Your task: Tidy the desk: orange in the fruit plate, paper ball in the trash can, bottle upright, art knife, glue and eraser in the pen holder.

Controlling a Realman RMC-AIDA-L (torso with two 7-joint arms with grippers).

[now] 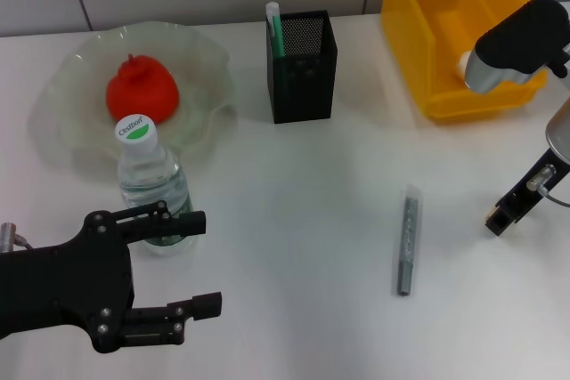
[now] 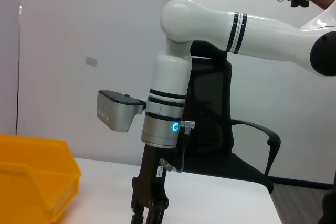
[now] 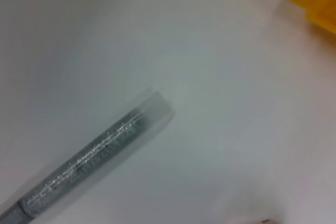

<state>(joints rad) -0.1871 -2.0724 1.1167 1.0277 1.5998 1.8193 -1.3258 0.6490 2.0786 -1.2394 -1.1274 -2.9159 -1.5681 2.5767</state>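
The orange (image 1: 141, 91) lies in the fruit plate (image 1: 80, 122) at the back left. The bottle (image 1: 151, 186) stands upright in front of the plate. My left gripper (image 1: 201, 262) is open and empty, just in front of the bottle and not touching it. The pen holder (image 1: 303, 67) stands at the back middle with a green-and-white stick (image 1: 274, 28) in it. A grey glittery stick (image 1: 408, 239) lies on the table; it also shows in the right wrist view (image 3: 92, 163). My right gripper (image 1: 496, 220) hangs to its right, near the table, and also shows in the left wrist view (image 2: 149, 212). The eraser is out of view; the paper ball is in the trash can.
The yellow trash can (image 1: 445, 33) stands at the back right, behind my right arm; it also shows in the left wrist view (image 2: 31, 177) and its corner in the right wrist view (image 3: 315, 1). An office chair (image 2: 231, 145) stands beyond the table.
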